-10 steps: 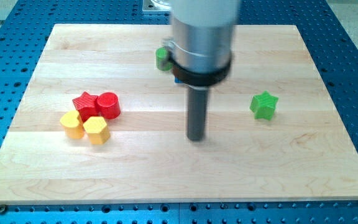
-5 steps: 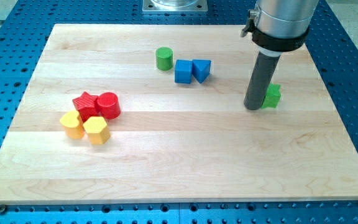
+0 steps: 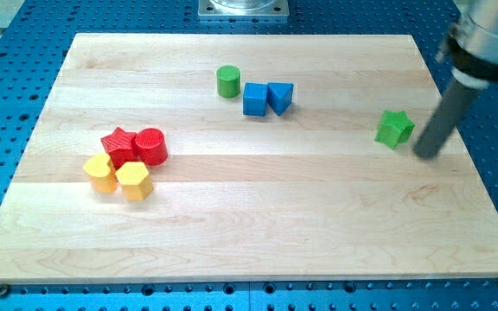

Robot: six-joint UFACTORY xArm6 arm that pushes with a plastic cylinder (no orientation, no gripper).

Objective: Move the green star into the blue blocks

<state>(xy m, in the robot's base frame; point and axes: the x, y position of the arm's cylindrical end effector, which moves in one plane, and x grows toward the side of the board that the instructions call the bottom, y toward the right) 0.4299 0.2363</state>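
Green star (image 3: 394, 129) flat, no long axis; my tip (image 3: 425, 155) just right.

Wooden board (image 3: 258, 250); green star (image 3: 394, 129); blue blocks (image 3: 267, 98); red-yellow cluster (image 3: 126, 161)

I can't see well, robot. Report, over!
My tip just right of green star. Blue blocks off to the star's left. Nothing between them.
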